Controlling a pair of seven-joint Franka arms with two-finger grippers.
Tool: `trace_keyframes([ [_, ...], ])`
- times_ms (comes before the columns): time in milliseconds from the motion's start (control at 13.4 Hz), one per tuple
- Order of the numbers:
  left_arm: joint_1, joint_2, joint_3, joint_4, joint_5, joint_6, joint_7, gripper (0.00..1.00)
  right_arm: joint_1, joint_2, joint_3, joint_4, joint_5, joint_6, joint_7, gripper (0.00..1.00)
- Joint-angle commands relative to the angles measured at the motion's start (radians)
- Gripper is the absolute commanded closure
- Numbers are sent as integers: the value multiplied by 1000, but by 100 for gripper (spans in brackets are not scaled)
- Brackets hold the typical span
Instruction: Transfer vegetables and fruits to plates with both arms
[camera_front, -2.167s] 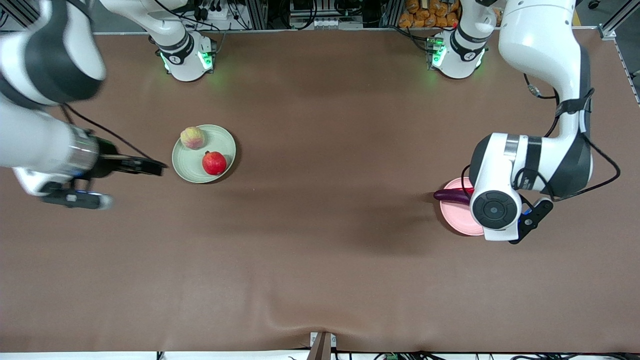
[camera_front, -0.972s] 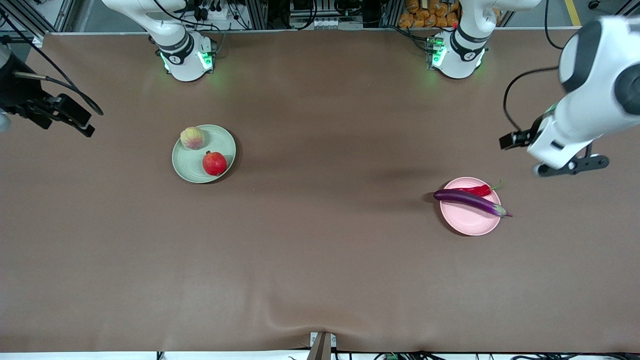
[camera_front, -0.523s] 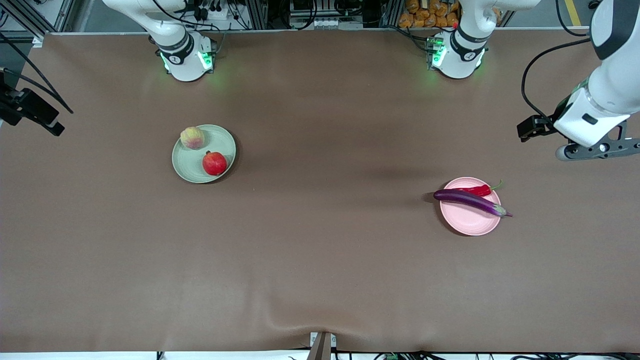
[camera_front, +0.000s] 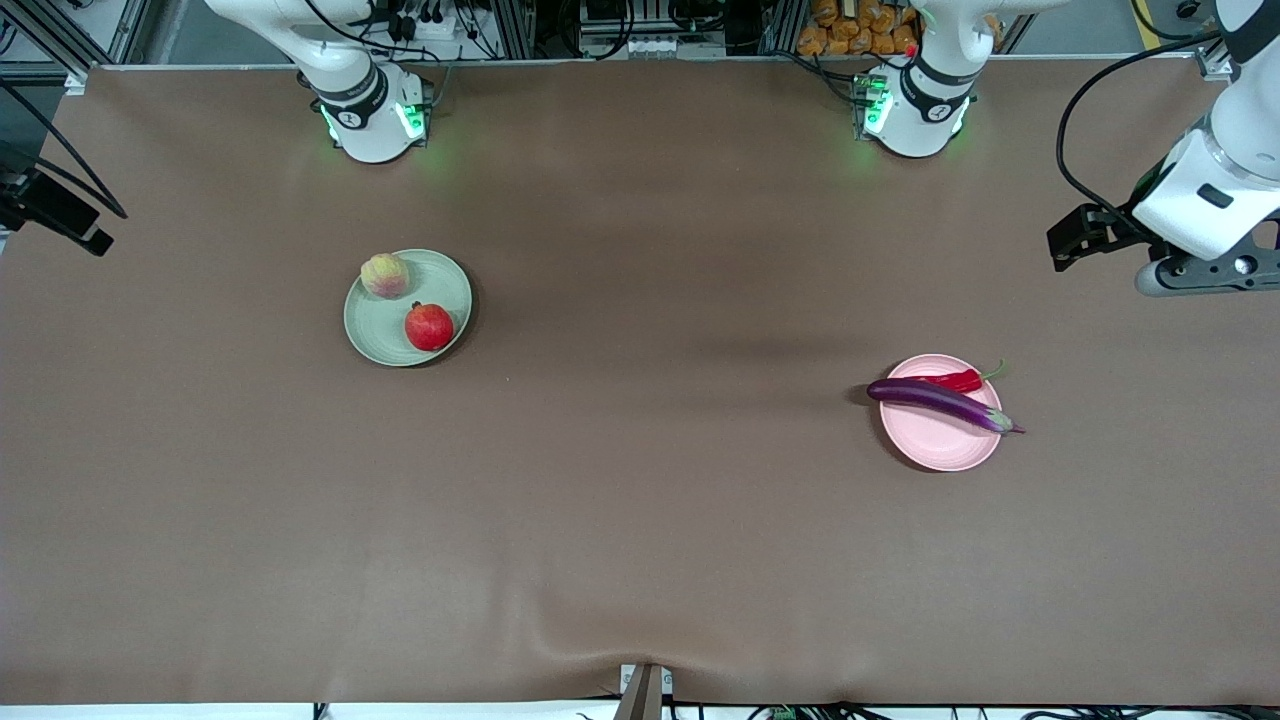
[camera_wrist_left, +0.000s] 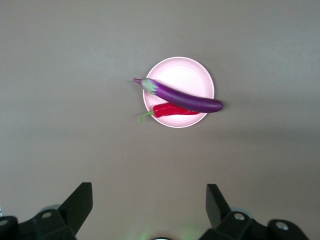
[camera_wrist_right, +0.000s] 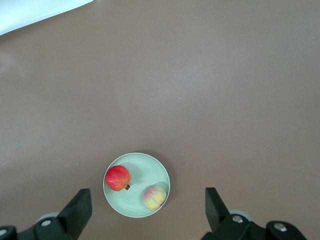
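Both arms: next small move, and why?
Probably none beyond parking. The peach and red fruit lie on the green plate; the eggplant and chili on the pink plate. Left gripper and right gripper are open, empty.

Fruits (camera_front: 429, 326) (plated) and vegetables (camera_front: 940, 400) (plated) well apart.

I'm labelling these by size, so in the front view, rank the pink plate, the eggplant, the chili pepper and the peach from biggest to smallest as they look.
1. Pink plate, largest in area, though the eggplant spans more than its width.
2. Eggplant, longest thing, overhanging the rim at both ends.
3 and 4. Chili pepper and peach: too alike to rank; the chili is longer but thin, the peach rounder.
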Motion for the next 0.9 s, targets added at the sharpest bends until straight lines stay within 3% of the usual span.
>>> trace_keyframes([
  [0,-61,4,52,30,-21,-29,4,0,-17,12,13,28,-17,-18,5,0],
  [374,-59,2,68,63,-107,-43,-7,0,-7,19,17,31,-24,-14,0,0],
  [822,-59,1,68,73,-99,-43,-8,0,-10,29,16,46,-49,-12,-6,0],
])
